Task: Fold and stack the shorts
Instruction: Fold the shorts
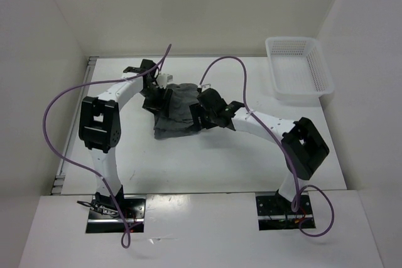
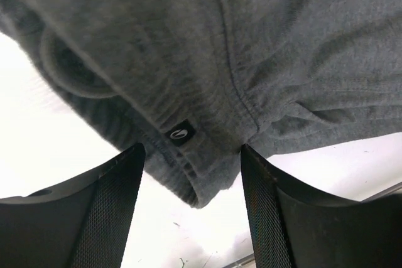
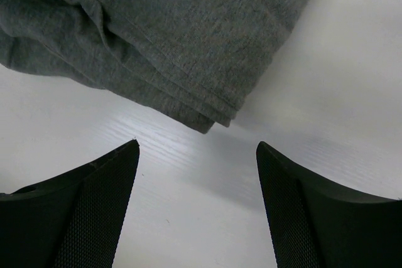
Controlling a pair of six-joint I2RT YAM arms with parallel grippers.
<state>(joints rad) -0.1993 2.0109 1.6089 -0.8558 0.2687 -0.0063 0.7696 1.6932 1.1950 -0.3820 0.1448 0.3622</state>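
Shorts (image 2: 251, 61) edge hangs within parted left claw (image 2: 193, 149); right claw (image 3: 196, 144) faces white table (image 3: 188, 218).

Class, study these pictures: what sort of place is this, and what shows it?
Probably a robotics lab cell: white walls box in a table, with the left arm and right arm bolted at its near edge.

The shorts (image 2: 251, 48) run off-frame (both wrist views).
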